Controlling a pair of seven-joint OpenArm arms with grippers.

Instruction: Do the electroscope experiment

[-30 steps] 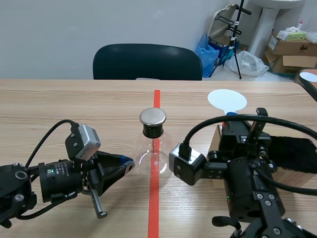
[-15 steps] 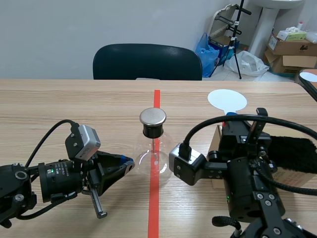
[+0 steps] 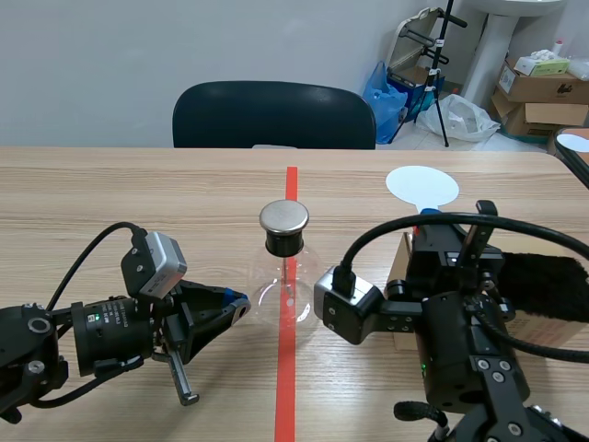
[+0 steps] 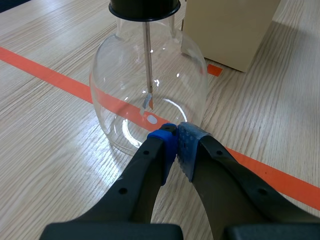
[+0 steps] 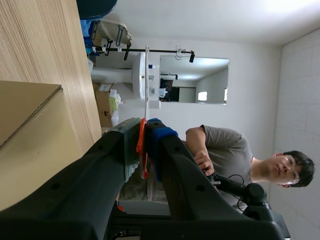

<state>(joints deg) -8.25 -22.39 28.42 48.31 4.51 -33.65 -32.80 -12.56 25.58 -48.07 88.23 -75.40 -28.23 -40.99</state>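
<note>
Nothing moved: left end effector (image 4: 176, 133) pinched empty, tips beside flask (image 4: 125, 85); right end effector (image 5: 145, 131) clamps orange strip (image 5: 142, 156), possibly handle.

Clear glass flask (image 4: 150, 95), black stopper (image 3: 283, 243), silver cap (image 3: 283, 217), white disc (image 3: 421, 187), tan box (image 4: 230, 25), wood-grain table (image 3: 138, 193).

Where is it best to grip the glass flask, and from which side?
Probably the black stopper of the glass flask, from the side: it is narrow, the body is wide, round and smooth, and the metal disc covers the top.
</note>
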